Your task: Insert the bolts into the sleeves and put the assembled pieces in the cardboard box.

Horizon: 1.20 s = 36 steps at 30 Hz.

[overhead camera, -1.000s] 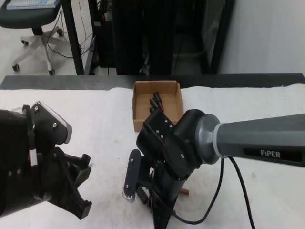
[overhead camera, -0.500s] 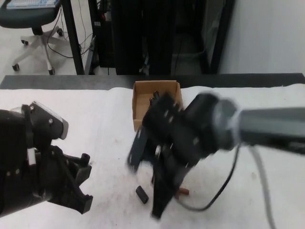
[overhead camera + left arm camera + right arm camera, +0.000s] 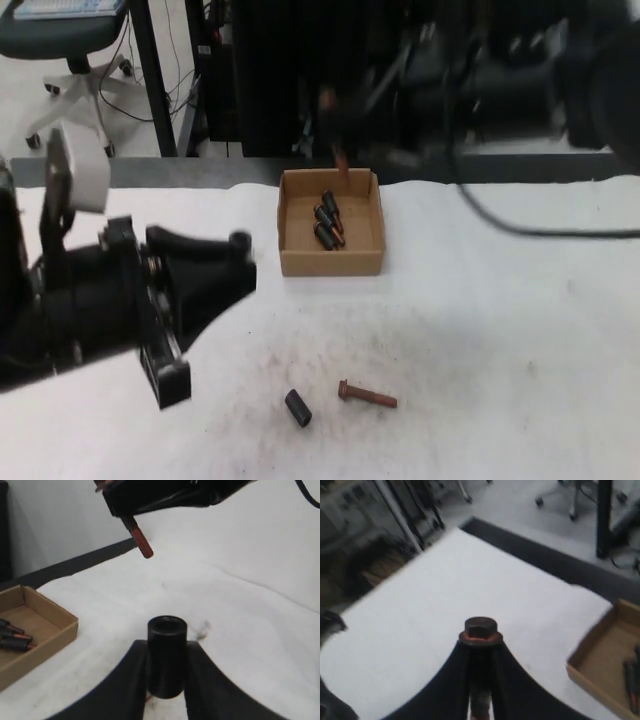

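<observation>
The left claw (image 3: 167, 652) is clenched on one upright black sleeve (image 3: 167, 630), left of and nearer than the cardboard box (image 3: 330, 262). The right claw (image 3: 481, 650) grips one copper bolt (image 3: 480, 628) above the box's far edge. Three assembled pieces (image 3: 326, 237) lie inside the box. One loose sleeve (image 3: 298, 407) and one loose bolt (image 3: 367, 396) lie on the table (image 3: 500, 330), nearer than the box.

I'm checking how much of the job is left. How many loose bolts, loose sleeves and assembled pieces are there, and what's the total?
Loose bolts: 2 (held bolt in right gripper, lying bolt on bench)
Loose sleeves: 2 (held sleeve in left gripper, lying sleeve on bench)
Assembled pieces in cardboard box: 3
Total: 7
</observation>
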### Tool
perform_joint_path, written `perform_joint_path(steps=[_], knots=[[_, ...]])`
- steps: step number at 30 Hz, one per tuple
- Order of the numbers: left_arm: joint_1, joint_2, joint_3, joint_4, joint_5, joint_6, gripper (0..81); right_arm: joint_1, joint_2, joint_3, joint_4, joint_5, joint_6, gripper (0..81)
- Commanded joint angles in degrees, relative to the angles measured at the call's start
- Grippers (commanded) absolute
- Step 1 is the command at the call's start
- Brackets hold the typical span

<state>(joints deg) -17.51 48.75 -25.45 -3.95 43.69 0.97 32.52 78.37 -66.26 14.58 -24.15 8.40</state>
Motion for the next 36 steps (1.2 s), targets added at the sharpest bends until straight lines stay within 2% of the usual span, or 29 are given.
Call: perform_joint_path(steps=[1, 6, 11, 14, 19, 26, 36], knots=[[-0.11, -0.58, -0.75, -7.23, 1.86, -7.06, 0.3, -0.56, -0.93, 0.54, -9.85, -7.26, 5.19, 0.9], [-0.22, -0.58, -0.75, -12.67, 2.09, -15.27, 0.3, 0.10, -0.82, 5.58, -33.45, -12.74, 19.84, 0.9], [-0.62, -0.40, -0.75, -14.31, 2.28, -16.50, 0.3, 2.49, -0.82, 9.59, -46.57, -12.74, 20.45, 0.9], [-1.66, 0.76, -0.75, -14.28, 2.28, -16.50, 0.3, 4.99, -0.82, 10.06, -46.45, -13.72, 15.51, 0.9], [-2.61, 3.35, -0.75, -16.30, 2.28, -16.50, 0.3, 7.55, -0.82, 10.06, -46.11, -13.89, 12.65, 0.9], [-2.58, 3.57, -0.75, -21.83, 1.77, -16.50, 0.3, 7.57, -0.82, 10.06, -43.87, -13.88, 11.58, 0.9], [-2.58, 3.57, -0.75, -22.03, 1.35, -16.37, 0.3, 7.34, -0.82, 10.06, -43.10, -13.88, 9.52, 0.9]])
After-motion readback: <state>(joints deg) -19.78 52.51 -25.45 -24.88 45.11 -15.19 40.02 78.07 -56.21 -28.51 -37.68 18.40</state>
